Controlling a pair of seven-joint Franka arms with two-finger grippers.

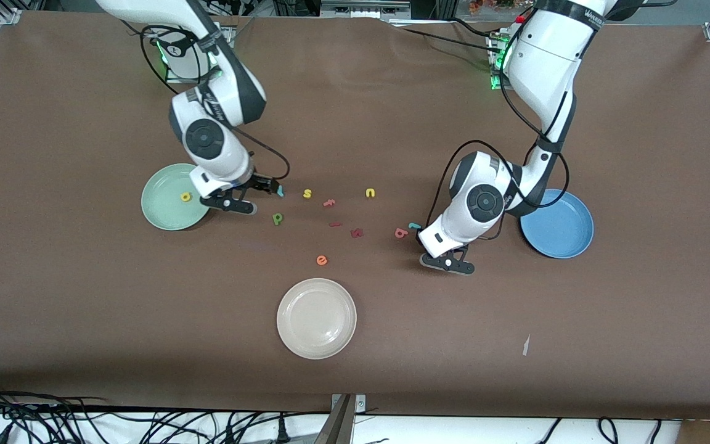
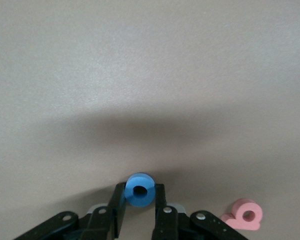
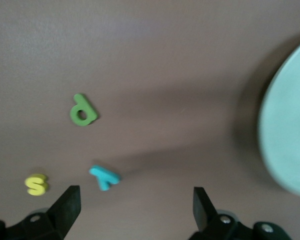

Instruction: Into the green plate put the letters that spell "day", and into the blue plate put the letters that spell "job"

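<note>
My left gripper (image 2: 140,199) is shut on the blue ring "o" (image 2: 139,189), low over the table between the letters and the blue plate (image 1: 557,223). The salmon "b" (image 1: 400,233) and the teal "j" (image 1: 415,226) lie just beside it. My right gripper (image 3: 136,206) is open with nothing in it, beside the green plate (image 1: 167,206). A yellow round letter (image 1: 186,197) lies in that plate. The teal "y" (image 3: 105,176) lies just ahead of the right gripper's fingers. The green stemmed letter (image 3: 82,111) lies nearer the front camera than the "y".
A yellow "s" (image 1: 307,193), a salmon letter (image 1: 329,202), a yellow "u" (image 1: 370,193), two dark red letters (image 1: 357,232) and an orange "e" (image 1: 322,260) are scattered mid-table. A cream plate (image 1: 316,317) sits nearest the front camera.
</note>
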